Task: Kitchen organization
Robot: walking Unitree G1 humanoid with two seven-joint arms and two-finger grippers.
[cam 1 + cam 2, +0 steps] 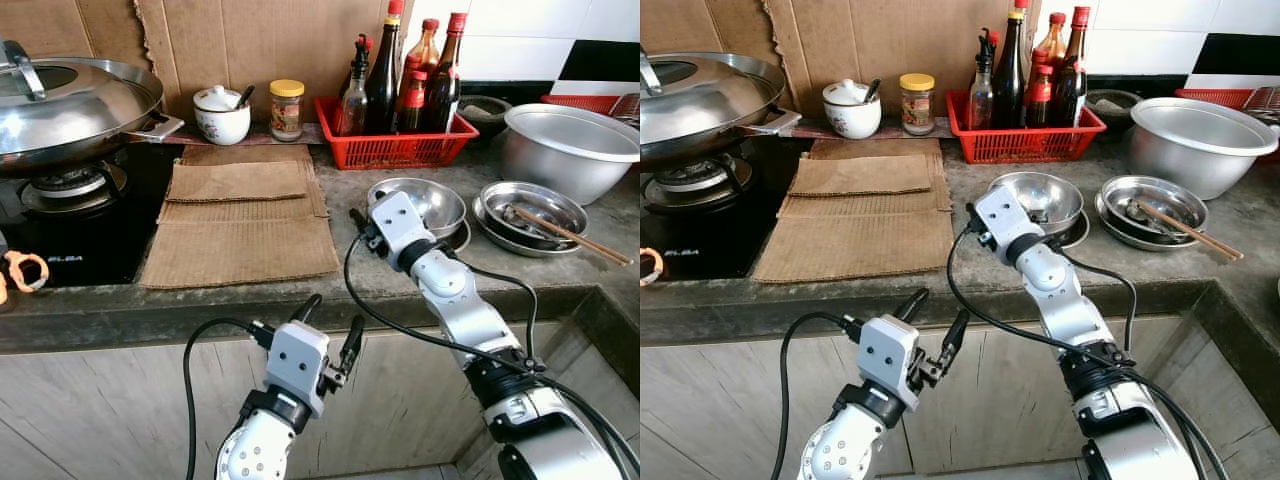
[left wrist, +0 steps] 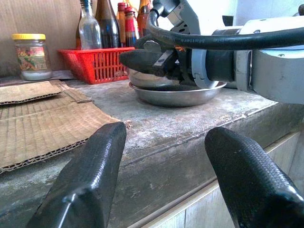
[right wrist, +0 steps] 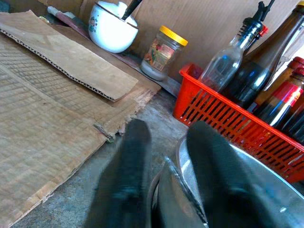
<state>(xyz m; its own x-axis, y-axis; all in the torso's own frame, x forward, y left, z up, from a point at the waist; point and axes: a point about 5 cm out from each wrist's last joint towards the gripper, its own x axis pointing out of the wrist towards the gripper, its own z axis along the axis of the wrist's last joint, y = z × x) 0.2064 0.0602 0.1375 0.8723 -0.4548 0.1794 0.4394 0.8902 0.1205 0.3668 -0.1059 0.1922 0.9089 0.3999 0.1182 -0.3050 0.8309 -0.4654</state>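
At counter edge | right gripper [image 3: 164, 190] clamped on steel bowl [image 1: 432, 202] rim, blurred | left gripper [image 1: 330, 325] apart.

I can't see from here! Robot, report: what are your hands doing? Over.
Right gripper closing on small steel bowl rim. Left gripper open, idle at counter edge. Plate of chopsticks beside bowl.

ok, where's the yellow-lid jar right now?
The yellow-lid jar stands at the counter's back, by the cardboard wall, between the white ceramic pot and the red basket.
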